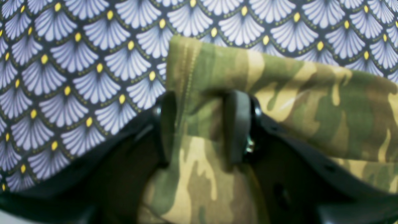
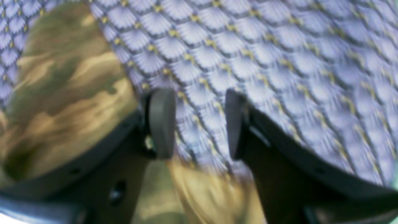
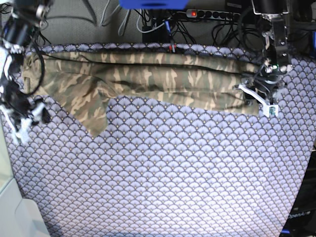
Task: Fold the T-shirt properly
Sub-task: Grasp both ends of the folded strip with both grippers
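Observation:
The camouflage T-shirt (image 3: 148,81) lies stretched in a long band across the far part of the purple scallop table cloth (image 3: 163,173), with one flap (image 3: 96,116) hanging toward the front at the left. My left gripper (image 1: 202,118) is part open above the T-shirt (image 1: 279,102) and holds nothing; in the base view it (image 3: 254,94) is at the shirt's right end. My right gripper (image 2: 199,121) is open and empty over the table cloth, with the T-shirt (image 2: 65,93) to its left and beneath it. In the base view it (image 3: 22,121) is at the left edge.
A power strip (image 3: 212,14) and loose cables (image 3: 158,24) lie behind the table's far edge. The table's left edge runs beside a white surface (image 3: 12,212). The right edge (image 3: 303,163) drops off to a dark floor.

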